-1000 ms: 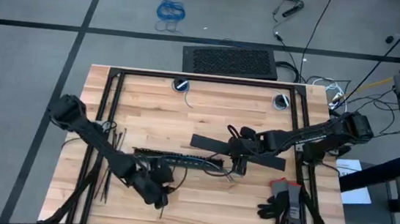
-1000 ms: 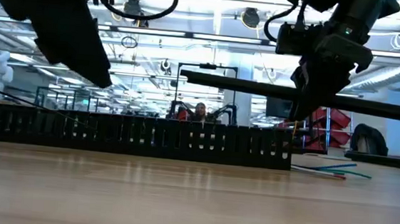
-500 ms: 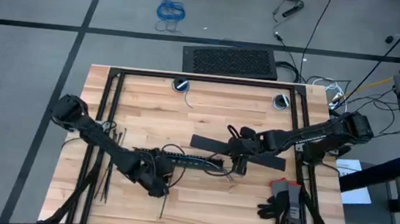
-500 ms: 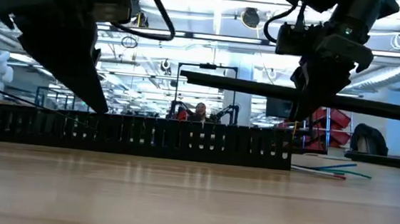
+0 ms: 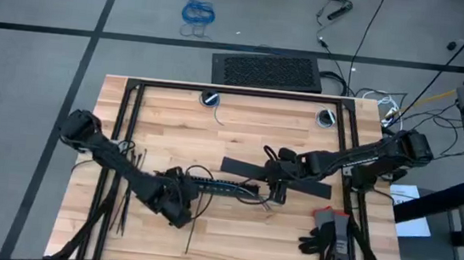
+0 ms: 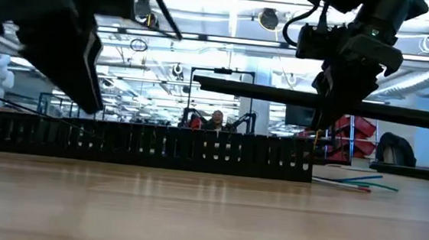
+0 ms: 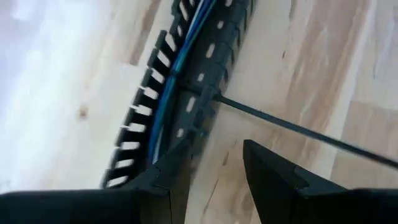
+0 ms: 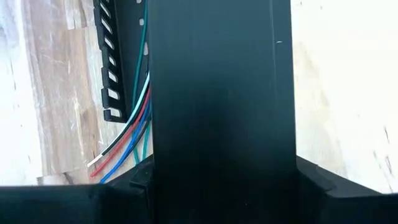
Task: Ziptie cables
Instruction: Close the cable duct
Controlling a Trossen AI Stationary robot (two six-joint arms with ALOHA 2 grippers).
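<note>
The cables (image 7: pixel 180 62), thin blue, green, red and white wires, lie in a black slotted duct (image 5: pixel 210 184) at the table's middle. Their loose ends (image 8: pixel 124 149) splay out of the duct's right end onto the wood. One ziptie (image 7: pixel 298 127) runs through the duct's slotted wall to the cables, its tail sticking out over the near wood. Several more zipties (image 5: pixel 125 196) lie by the left frame. My left gripper (image 7: pixel 214 180) hovers open over the duct's left end, next to that ziptie. My right gripper (image 5: pixel 276 182) is shut on a long flat black bar (image 5: pixel 279 175) above the duct's right end. My right gripper pinches the flat black bar near its middle (image 8: pixel 217 143) between its two fingers (image 8: pixel 140 180), which lie across the bar's width. The fingers come from above, pointing down. The bar (image 6: pixel 278 93) hangs almost level, lifted clear of the table and the duct.
A pair of dark gloves (image 5: pixel 331 238) lies at the near right. Two round grommets (image 5: pixel 210 99) sit near the far edge. A black frame (image 5: pixel 125 137) runs along the table's sides. Bare wood lies in front of the duct.
My left gripper has moved toward the table's far edge, to the duct's left end, still next to the ziptie. My right gripper and the bar have kept still.
</note>
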